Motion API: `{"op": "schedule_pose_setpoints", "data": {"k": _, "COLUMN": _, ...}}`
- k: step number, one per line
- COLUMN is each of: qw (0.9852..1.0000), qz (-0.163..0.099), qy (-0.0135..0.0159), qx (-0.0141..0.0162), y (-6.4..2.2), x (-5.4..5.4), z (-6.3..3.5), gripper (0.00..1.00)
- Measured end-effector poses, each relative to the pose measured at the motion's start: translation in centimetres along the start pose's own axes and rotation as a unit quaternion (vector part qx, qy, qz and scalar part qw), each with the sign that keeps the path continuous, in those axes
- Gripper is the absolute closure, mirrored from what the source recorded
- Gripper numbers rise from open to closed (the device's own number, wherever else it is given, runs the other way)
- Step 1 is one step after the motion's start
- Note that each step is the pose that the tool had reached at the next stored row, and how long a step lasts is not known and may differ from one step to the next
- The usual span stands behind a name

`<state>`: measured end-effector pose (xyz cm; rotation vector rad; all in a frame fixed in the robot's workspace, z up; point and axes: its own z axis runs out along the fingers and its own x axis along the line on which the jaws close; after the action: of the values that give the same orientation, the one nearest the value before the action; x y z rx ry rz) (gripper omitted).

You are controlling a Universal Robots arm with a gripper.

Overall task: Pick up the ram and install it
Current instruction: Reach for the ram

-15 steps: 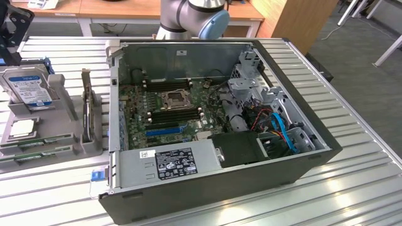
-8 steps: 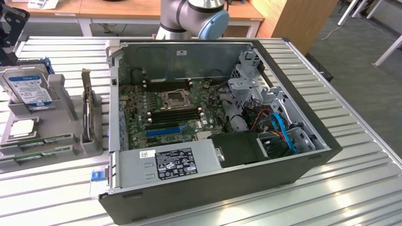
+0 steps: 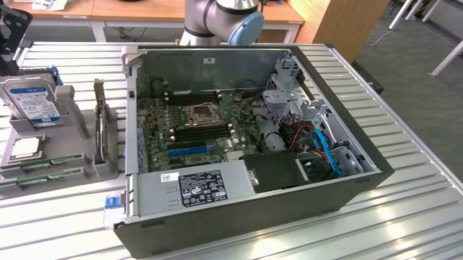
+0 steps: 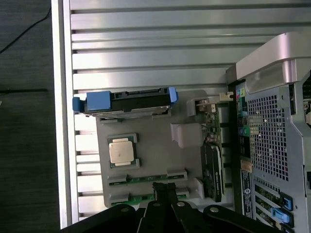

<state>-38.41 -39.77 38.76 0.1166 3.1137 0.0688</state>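
Note:
Two green ram sticks (image 4: 148,178) (image 4: 141,197) lie on edge in slots of the grey parts tray (image 4: 155,150). In the exterior view these ram sticks (image 3: 52,161) (image 3: 43,179) sit at the tray's near end. My gripper (image 4: 165,188) hangs high above the tray with its black fingers shut and nothing between them; their tips appear over the nearer stick. The open computer case (image 3: 347,189) lies on its side at the exterior view's right of the tray. Its motherboard has long black slots (image 3: 192,97) (image 3: 203,131) on both sides of the processor socket (image 3: 199,115).
The tray also holds a hard drive (image 3: 32,103) in a blue-cornered bracket (image 4: 129,101), a processor (image 4: 121,151) and an upright card (image 3: 101,130). A blue slot (image 3: 192,149), power supply (image 3: 195,187) and cables (image 3: 326,151) fill the case. A slatted metal table (image 3: 405,216) carries everything.

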Motion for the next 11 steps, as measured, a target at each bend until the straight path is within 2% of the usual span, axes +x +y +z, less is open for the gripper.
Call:
{"op": "schedule_pose_setpoints", "data": {"k": 5, "qw": 1.0000, "qz": 0.000, "qy": 0.0000, "qx": 0.0000, "y": -0.08, "x": 0.01, "z": 0.00, "gripper": 0.90}}
{"op": "schedule_pose_setpoints", "data": {"k": 11, "qw": 1.0000, "qz": 0.000, "qy": 0.0000, "qx": 0.0000, "y": -0.62, "x": -0.04, "z": -0.03, "gripper": 0.90}}
